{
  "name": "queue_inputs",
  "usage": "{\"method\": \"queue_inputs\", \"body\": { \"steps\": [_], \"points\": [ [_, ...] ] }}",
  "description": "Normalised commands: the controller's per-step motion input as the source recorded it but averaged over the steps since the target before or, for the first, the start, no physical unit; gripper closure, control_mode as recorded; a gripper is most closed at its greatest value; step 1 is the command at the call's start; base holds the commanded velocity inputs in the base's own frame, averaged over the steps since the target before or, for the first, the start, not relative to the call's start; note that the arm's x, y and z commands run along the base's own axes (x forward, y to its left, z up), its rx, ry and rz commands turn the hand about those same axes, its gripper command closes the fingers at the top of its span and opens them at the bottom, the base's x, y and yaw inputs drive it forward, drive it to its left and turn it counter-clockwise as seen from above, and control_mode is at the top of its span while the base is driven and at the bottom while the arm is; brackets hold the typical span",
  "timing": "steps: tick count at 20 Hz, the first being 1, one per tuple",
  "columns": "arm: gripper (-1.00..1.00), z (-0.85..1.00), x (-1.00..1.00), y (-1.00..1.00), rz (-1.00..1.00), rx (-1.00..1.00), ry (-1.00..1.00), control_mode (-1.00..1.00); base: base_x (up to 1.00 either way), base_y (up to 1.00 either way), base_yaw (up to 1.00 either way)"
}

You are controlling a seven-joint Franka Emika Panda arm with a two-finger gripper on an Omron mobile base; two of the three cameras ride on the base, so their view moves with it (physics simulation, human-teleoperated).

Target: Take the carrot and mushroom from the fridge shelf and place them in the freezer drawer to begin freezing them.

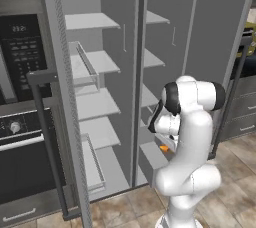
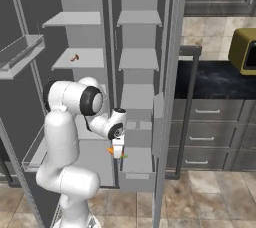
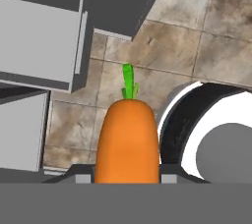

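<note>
Carrot [image 3: 128, 142] sits clamped in your gripper [image 2: 117, 151], green tip pointing away from the hand, floor tiles below it. You hold it over the floor beside the open freezer drawer [image 2: 137, 174], low in the fridge. So: carrot off the shelf [image 2: 75, 62], not yet dropped. Farther back, a small reddish thing [image 2: 74, 57] lies on that shelf, likely the mushroom, too small to be sure; that one is left for you. Right base view shows it; in the left base view you catch the carrot as an orange speck by the arm.
</note>
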Motion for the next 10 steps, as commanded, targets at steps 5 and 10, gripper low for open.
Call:
{"method": "queue_inputs", "body": {
  "steps": [5, 10],
  "points": [
    [1.00, -0.68, 0.37, -0.03, 0.00, 0.00, 0.05, -1.00, 0.00, 0.00, 0.00],
    [1.00, -0.64, 0.17, -0.11, 0.00, 0.00, 0.00, -1.00, 0.00, 0.00, 0.00]
  ]
}}
